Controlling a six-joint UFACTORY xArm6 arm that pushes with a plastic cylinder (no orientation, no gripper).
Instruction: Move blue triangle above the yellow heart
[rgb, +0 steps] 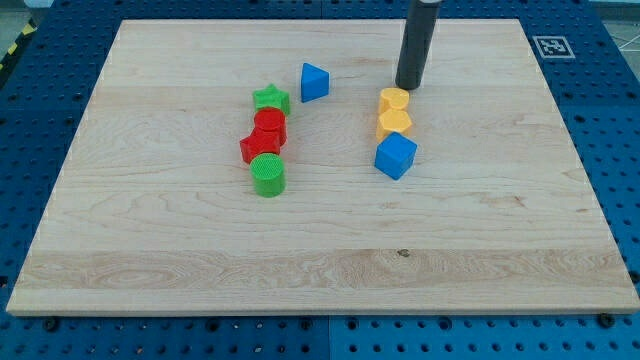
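Note:
The blue triangle (314, 81) lies on the wooden board (150, 220), left of centre near the view's top. The yellow heart (394, 100) lies to its right, at the top of a short column of blocks. My tip (408, 87) stands just above and slightly right of the yellow heart, close to its upper edge, and well to the right of the blue triangle. A second yellow block (394, 123), six-sided, touches the heart from below.
A blue cube (396, 155) sits below the yellow blocks. Left of centre a green star (271, 98), a red cylinder (270, 125), a red block (256, 146) and a green cylinder (268, 174) form a column. A blue pegboard (600, 80) surrounds the board.

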